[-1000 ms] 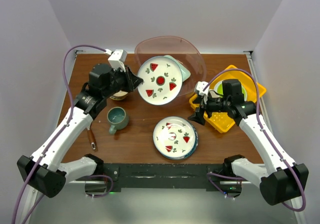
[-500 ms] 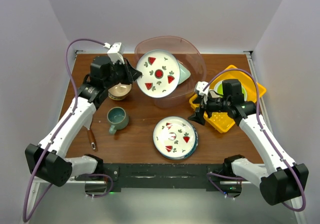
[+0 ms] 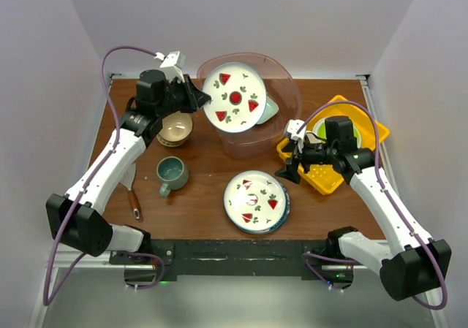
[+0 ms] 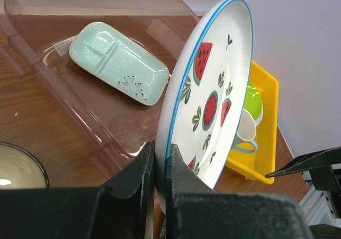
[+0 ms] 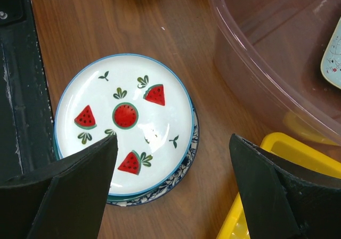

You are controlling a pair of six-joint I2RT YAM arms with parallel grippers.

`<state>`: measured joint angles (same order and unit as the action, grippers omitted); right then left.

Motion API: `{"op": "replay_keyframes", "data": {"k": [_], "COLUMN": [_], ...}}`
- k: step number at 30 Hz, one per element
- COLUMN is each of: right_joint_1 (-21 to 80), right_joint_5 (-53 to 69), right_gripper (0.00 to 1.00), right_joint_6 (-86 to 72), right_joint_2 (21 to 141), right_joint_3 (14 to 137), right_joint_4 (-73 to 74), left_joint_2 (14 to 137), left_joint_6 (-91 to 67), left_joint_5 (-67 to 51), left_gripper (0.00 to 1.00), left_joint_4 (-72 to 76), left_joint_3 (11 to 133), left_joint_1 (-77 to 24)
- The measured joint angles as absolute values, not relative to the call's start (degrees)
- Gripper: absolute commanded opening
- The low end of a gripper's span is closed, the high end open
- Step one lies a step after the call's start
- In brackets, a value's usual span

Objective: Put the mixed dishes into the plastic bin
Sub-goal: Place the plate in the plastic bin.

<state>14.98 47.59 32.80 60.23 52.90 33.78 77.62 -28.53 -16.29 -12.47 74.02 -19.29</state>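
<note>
tray in bin, plate above bin, mug before bowl

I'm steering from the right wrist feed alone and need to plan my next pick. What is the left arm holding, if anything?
Observer: The left gripper is shut on the rim of a second watermelon plate, held steeply tilted over the plastic bin.
Operator: Anything inside the bin?
Observer: A mint divided tray lies flat on its floor.
Operator: Which dish sits left of the bin?
Observer: A tan bowl stands on the table beside the bin's left wall.
</note>
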Motion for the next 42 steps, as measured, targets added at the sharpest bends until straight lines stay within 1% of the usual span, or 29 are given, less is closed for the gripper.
{"op": "replay_keyframes", "data": {"k": [9,23,31,37,42], "right_joint_1": [15.0,14.9,14.9,14.9,14.9], "right_joint_5": [47.6,47.6,47.6,47.6,47.7], "right_gripper": [0.9,0.9,0.9,0.9,0.9], "right_joint_6": [33.0,33.1,33.1,33.1,33.1], "right_joint_2": [60.2,60.2,60.2,60.2,60.2], "right_joint_3": [52.9,52.9,52.9,52.9,52.9], "right_joint_4": [33.9,33.9,33.9,33.9,34.0], "left_joint_2": [82.4,93.0,104.0,114.7,123.1], "left_joint_6": [-30.5,-34.4,-38.5,-42.8,-45.2], "left_joint_5": [-17.6,-18.4,-17.8,-16.4,-14.7], "left_gripper": [0.0,0.0,0.0,0.0,0.0], "left_joint_4": [-10.6,-6.9,-6.9,-7.1,-11.1], "left_joint_3": [76.0,83.4,92.6,100.7,107.4], "left_joint_1": [-17.9,-16.9,-16.9,-16.9,-17.0]}}
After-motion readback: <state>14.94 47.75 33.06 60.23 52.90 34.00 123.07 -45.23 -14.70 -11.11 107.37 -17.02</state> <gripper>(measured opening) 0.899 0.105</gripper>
